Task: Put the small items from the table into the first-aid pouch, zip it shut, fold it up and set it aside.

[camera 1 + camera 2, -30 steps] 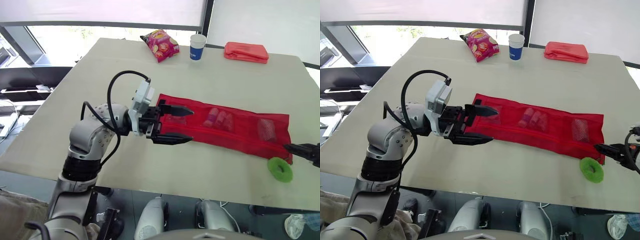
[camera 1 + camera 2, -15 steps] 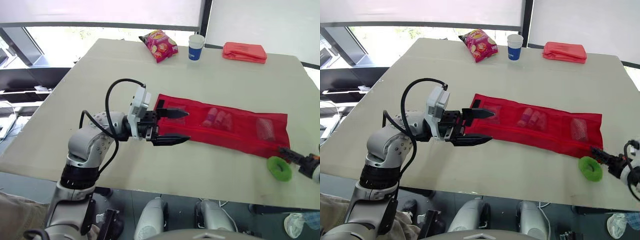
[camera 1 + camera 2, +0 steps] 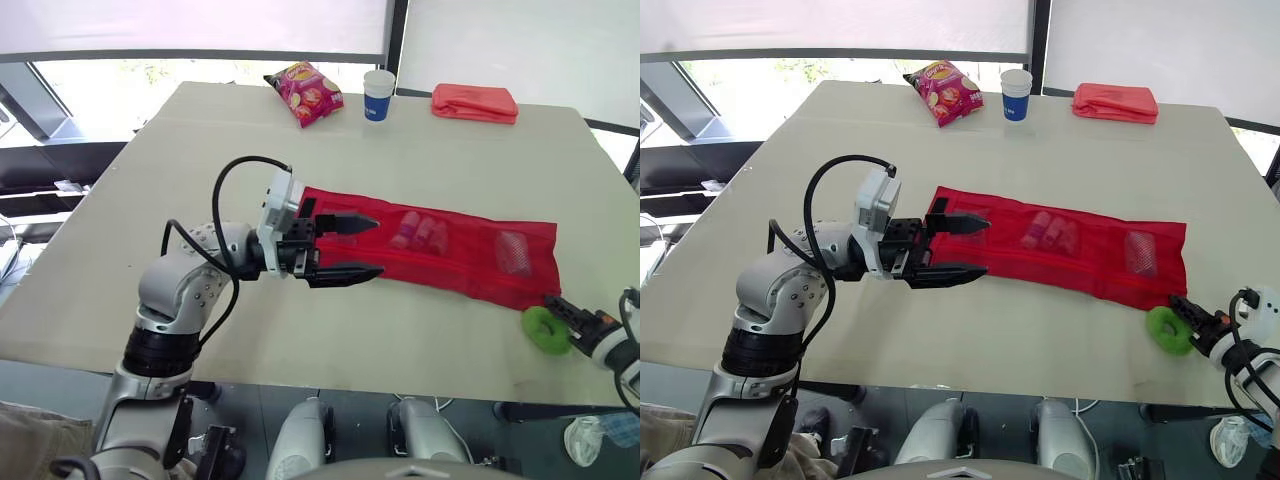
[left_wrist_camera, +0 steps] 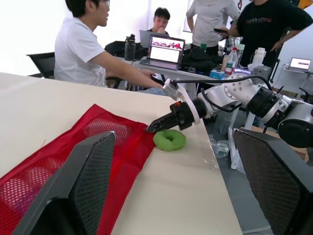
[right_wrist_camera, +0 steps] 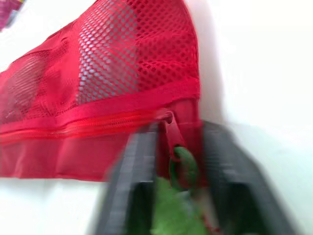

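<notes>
Movement at lower right: the right gripper point(image 3: 553, 302), narrowly parted, has closed in on the green ring point(image 3: 545, 330) just beside the red pouch point(image 3: 450, 262), tied to its zipper pull, while mid-frame the left gripper point(image 3: 378, 246) stays spread wide over the pouch's left end.

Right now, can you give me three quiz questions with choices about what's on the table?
1. Where is the green ring?
A) beside the red pouch's corner, by the right hand
B) inside the pouch
C) under the chip bag

2. How many cups stand on the table?
A) three
B) one
C) none

3. How is the left hand?
A) shut tight
B) open
C) holding the cup

Answers: 1 A, the ring lies at the pouch's corner. 2 B, a single cup stands at the far side. 3 B, its fingers stand wide apart.
</notes>
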Controlling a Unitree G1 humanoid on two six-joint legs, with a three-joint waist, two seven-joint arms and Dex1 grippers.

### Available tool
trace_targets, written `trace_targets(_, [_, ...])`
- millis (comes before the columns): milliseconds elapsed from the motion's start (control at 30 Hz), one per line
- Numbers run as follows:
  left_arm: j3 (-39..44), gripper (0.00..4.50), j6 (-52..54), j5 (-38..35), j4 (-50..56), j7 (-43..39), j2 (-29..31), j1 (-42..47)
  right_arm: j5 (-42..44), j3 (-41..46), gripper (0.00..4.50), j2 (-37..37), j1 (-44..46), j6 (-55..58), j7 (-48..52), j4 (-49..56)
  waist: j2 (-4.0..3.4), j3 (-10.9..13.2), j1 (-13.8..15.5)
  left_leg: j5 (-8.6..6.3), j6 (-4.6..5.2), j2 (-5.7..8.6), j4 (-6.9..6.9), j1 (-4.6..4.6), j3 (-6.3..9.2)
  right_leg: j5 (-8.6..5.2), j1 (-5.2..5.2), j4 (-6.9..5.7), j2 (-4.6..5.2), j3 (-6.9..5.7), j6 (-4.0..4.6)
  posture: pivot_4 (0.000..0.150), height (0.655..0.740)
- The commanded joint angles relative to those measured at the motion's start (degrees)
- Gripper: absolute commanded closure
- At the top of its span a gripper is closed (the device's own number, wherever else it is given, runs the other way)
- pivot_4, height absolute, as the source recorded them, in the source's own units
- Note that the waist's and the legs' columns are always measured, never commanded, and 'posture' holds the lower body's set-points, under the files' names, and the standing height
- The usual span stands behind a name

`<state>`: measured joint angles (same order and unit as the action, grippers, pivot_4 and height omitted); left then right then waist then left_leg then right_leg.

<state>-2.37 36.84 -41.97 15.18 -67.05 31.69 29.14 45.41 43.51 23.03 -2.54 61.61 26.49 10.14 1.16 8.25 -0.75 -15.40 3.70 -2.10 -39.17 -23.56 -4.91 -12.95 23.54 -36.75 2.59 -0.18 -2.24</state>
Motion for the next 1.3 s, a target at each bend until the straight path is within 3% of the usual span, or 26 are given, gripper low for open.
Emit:
trace_targets(33, [0.38,0.38,-0.23,-0.96,1.01,0.30,-0.20,1.02,2.29,0.93,4.40,0.98,-1.05,-2.30,0.55,2.16,0.00,0.00,0.07,0.00,0.00,0.00,0.00,-0.01,0.01,0.00,0.00,0.01,0.00,-0.01,0.00,0.150,0.7400])
trace_targets(233, [0.24,0.38,0.32,-1.19,1.69,1.33,-0.60,1.05,6.25,5.55,4.40,5.55,-2.27,-2.83,-0.76,5.66,-0.05,0.03,0.25,0.00,0.01,0.06,0.00,-0.04,-0.04,0.00,0.00,0.02,0.08,0.03,0.00,0.150,0.7400])
trace_targets(467, [0.29,0.38,0.59,-1.40,1.97,2.39,-1.19,1.32,9.47,13.63,4.40,20.62,-6.29,1.83,-0.73,10.17,-0.12,0.06,0.81,-0.01,0.01,0.10,0.02,-0.08,-0.01,0.00,0.01,0.07,0.10,0.02,0.00,0.150,0.7400])
trace_targets(633, [0.58,0.38,0.50,-1.79,1.74,3.04,-1.64,1.28,16.16,13.02,4.40,29.62,-5.31,11.79,-3.25,17.99,-0.13,0.07,0.62,-0.01,0.01,0.03,0.02,-0.05,-0.01,-0.04,0.01,0.08,0.06,0.03,-0.06,0.150,0.7400])
trace_targets(733, [0.57,0.38,0.18,-1.61,1.34,2.91,-1.56,0.91,19.11,6.55,4.40,29.34,-1.15,15.06,-8.91,21.91,-0.01,0.06,0.30,-0.01,0.01,0.00,0.02,-0.06,0.03,-0.04,0.01,0.09,0.03,0.01,-0.05,0.150,0.7400])
trace_targets(867, [0.78,0.38,-0.26,-1.13,1.34,3.28,-1.19,0.03,18.76,-8.50,4.40,22.18,8.43,17.19,-21.00,26.80,0.03,0.07,0.00,-0.01,0.01,0.00,0.01,-0.09,0.02,-0.04,0.03,0.11,0.05,0.01,-0.05,0.150,0.7400])
trace_targets(1033, [1.41,0.38,-0.67,-0.79,1.91,4.28,-0.56,-1.61,11.33,-24.12,4.40,12.10,14.30,17.81,-30.63,27.78,0.03,0.07,0.20,0.00,0.00,0.00,0.03,-0.17,0.08,-0.01,0.09,0.11,0.06,-0.01,0.02,0.150,0.7400])
trace_targets(1167, [1.86,0.38,-1.07,-0.52,2.19,5.16,-0.11,-3.25,5.45,-35.53,4.40,7.71,16.82,16.06,-31.40,27.24,0.04,0.08,0.17,0.00,0.00,0.03,0.06,-0.22,0.05,0.00,0.09,0.22,0.10,-0.07,0.02,0.150,0.7400])
trace_targets(1300, [2.41,0.38,-1.15,-0.42,2.86,5.65,0.78,-4.97,1.41,-39.85,2.93,6.15,17.68,12.86,-28.65,24.69,0.05,0.07,0.07,0.00,0.00,0.02,0.06,-0.19,0.02,0.00,0.08,0.23,0.09,-0.07,0.01,0.150,0.7400])
